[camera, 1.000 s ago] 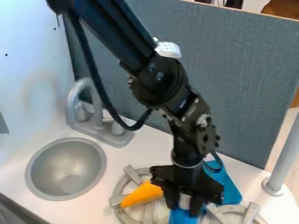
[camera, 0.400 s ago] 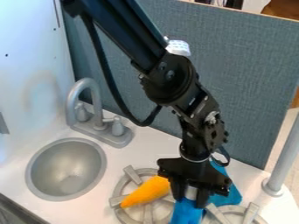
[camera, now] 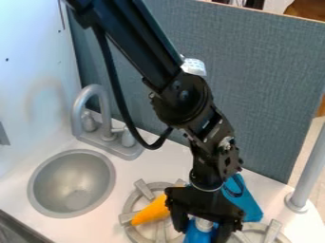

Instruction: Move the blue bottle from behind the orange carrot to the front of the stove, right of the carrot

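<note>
From the fixed camera, taking the scene as a clock face, I see the arm slant down from eleven o'clock to the black gripper (camera: 202,233) near half past five. Its jaws stand apart, one either side of a blue thing (camera: 198,236) with a silvery top (camera: 204,224); whether they touch it, I can't make out. The blue thing's lower end is cut off by the bottom edge, and the gripper hides its sides.

At six, an orange cone-shaped thing (camera: 149,212) lies over the left burner (camera: 145,190), tip towards eight, its thick end tucked behind the gripper. Towards half past four, a flat blue piece (camera: 246,201) is partly covered by the gripper and a cable. The right burner (camera: 274,231), at five, runs off the edge.

A white tag (camera: 194,67) on the arm, around one, bears print too tiny for me to read. The round grey sink (camera: 73,176) at half past seven has a paler circle in its floor; the faucet (camera: 95,90) stands at ten.
</note>
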Controlling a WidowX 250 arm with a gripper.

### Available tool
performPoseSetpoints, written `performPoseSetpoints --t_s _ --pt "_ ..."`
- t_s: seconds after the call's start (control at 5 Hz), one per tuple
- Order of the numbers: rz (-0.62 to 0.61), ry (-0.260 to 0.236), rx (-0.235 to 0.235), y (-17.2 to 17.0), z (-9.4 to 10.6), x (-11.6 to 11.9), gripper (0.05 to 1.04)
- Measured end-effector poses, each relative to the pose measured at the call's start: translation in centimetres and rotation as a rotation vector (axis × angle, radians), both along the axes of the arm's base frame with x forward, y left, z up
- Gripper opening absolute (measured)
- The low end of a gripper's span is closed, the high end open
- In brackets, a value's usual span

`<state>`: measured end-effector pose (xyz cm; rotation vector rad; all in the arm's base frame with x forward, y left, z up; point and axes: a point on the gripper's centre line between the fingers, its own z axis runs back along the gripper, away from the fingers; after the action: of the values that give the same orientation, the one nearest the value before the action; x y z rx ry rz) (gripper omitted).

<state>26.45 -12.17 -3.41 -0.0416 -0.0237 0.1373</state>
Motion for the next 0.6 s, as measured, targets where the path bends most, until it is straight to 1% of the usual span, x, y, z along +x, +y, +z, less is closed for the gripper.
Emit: performPoseSetpoints --t_s 0.4,0.6 --pt "-0.012 0.026 -0.001 0.5 0.0 -0.7 1.010" --pt "-0.006 0.001 -0.016 1.0 2.2 -0.2 1.010"
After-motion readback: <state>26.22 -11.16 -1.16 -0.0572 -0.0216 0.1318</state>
